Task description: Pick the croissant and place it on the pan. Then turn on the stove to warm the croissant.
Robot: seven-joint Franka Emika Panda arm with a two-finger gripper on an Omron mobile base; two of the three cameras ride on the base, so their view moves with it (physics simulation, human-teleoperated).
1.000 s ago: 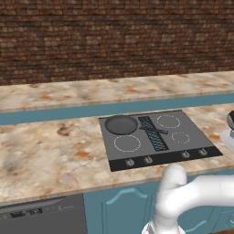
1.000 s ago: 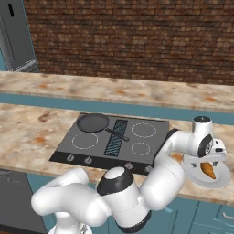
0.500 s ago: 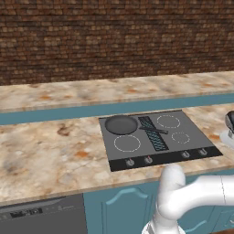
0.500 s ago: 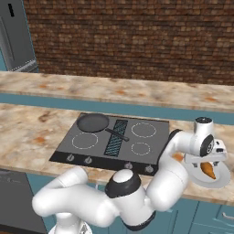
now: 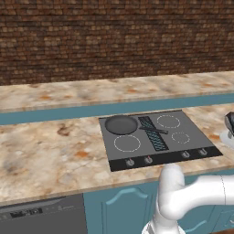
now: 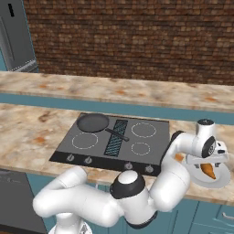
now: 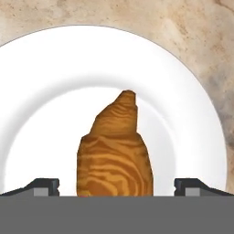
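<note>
The croissant point(image 7: 116, 146), an orange-brown pastry, lies on a white plate point(image 7: 55, 82) on the counter right of the stove point(image 6: 98, 146). My gripper point(image 7: 117, 187) hangs straight over it, open, with one fingertip on each side of the pastry's near end and no visible contact. From the right base view, the gripper point(image 6: 208, 161) points down at the croissant point(image 6: 208, 171) on the plate point(image 6: 221, 182). The dark round pan point(image 6: 93, 122) sits empty on the stove's rear left burner, also seen as the pan point(image 5: 121, 124) on the stove point(image 5: 183, 124).
Small round knobs point(image 5: 130, 162) line the stove's front edge. A marble counter point(image 5: 50, 155) stretches left of the cooktop, with a raised ledge and brick wall behind. A dishwasher front point(image 5: 41, 219) sits below the counter on the left.
The arm's lower links have shifted slightly to the right. The hand stays over the plate and the jaws stay open.
</note>
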